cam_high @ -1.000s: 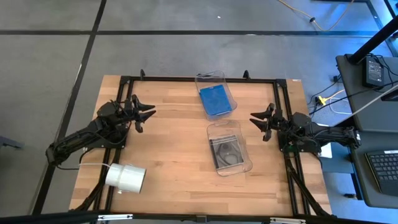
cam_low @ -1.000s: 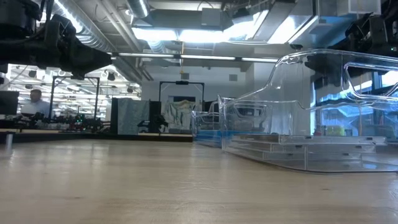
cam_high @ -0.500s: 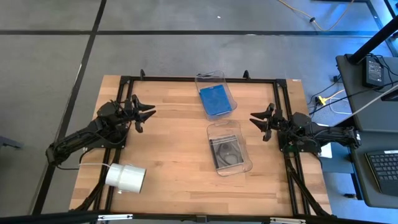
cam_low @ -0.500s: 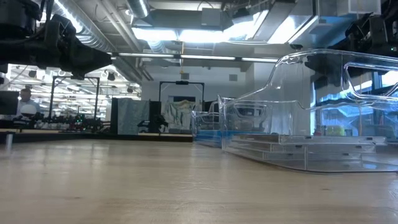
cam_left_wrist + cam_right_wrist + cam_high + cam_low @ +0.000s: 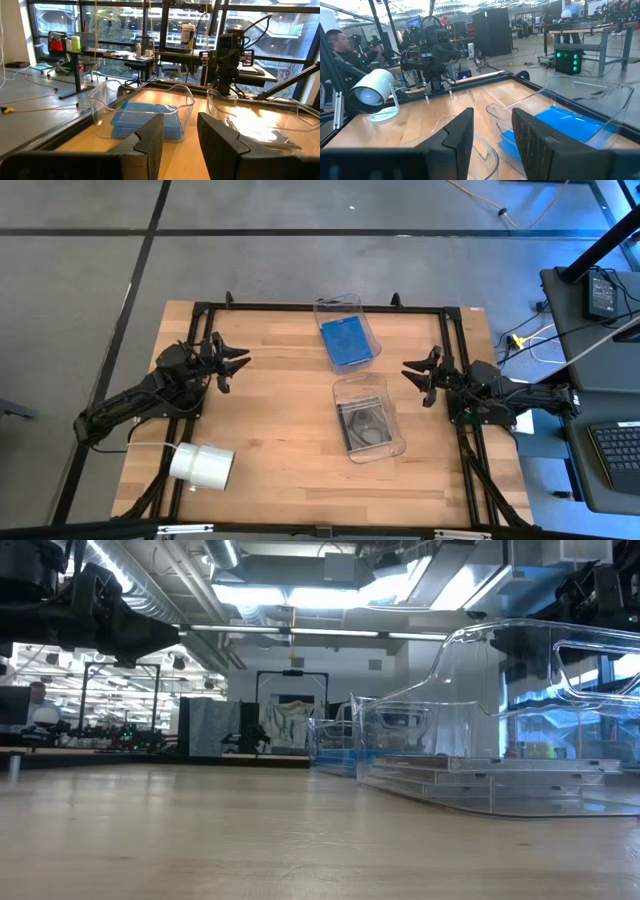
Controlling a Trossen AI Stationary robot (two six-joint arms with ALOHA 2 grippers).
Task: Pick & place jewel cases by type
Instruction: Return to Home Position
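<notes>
Nothing on the table (image 5: 280, 430) has moved since a moment ago, and both arms have stayed put. The left gripper (image 5: 236, 366) is open a little and holds nothing. The right gripper (image 5: 414, 380) is the same. Between them, away from both, the blue jewel cases (image 5: 347, 342) lie in the far bin (image 5: 336, 303). The black jewel cases (image 5: 365, 424) lie in the near bin (image 5: 398, 442).

far bin (image 5: 338, 301), near bin (image 5: 376, 457), white lamp (image 5: 201, 465), table (image 5: 280, 410) bare elsewhere
</notes>
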